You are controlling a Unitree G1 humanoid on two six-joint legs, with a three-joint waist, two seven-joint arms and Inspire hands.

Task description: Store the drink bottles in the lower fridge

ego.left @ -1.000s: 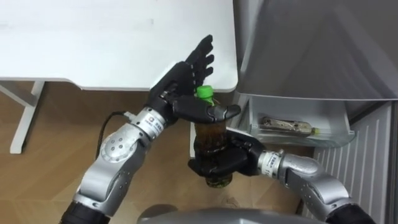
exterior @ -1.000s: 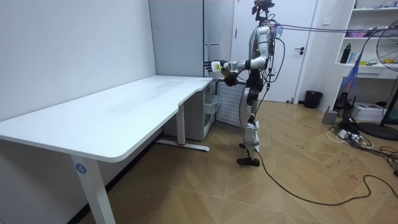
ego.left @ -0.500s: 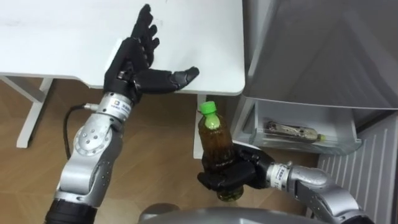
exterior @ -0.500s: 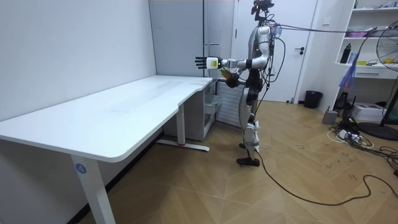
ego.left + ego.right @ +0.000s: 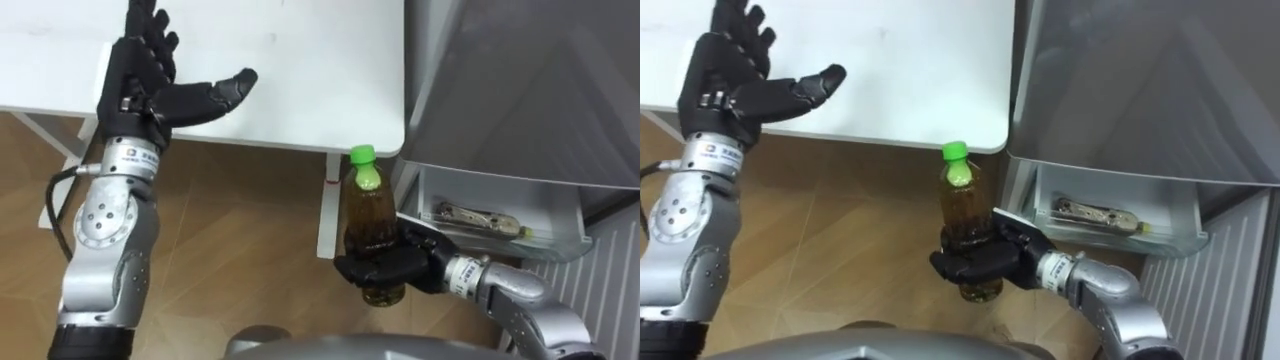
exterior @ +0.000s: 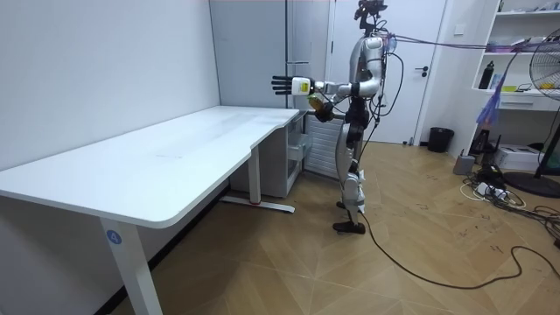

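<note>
In the right hand [image 5: 385,268], low in the eye views, the bottle [image 5: 368,215] stands upright. It holds a brown drink under a green cap, and the fingers are curled round its lower half. It hangs over the wooden floor [image 5: 240,230], just off the corner of the white tabletop [image 5: 300,80] and beside the grey fridge [image 5: 520,90]. Low on the fridge a white bin [image 5: 500,190] stands open. Something long lies in it, perhaps another bottle, though I cannot tell for sure.

The left hand [image 5: 140,90] is raised over the tabletop, well apart from the bottle, with its fingers spread wide and holding nothing. In the room view the robot stands at the far end of the table, next to the fridge.

The step in hand looks like the carry: the drink is gripped but not yet stored. The next move calls for swinging the bottle to the robot's right, towards the open bin. It should stay upright and clear the tabletop's corner and the bin's front wall. Then it can be lowered and released once it rests inside.
</note>
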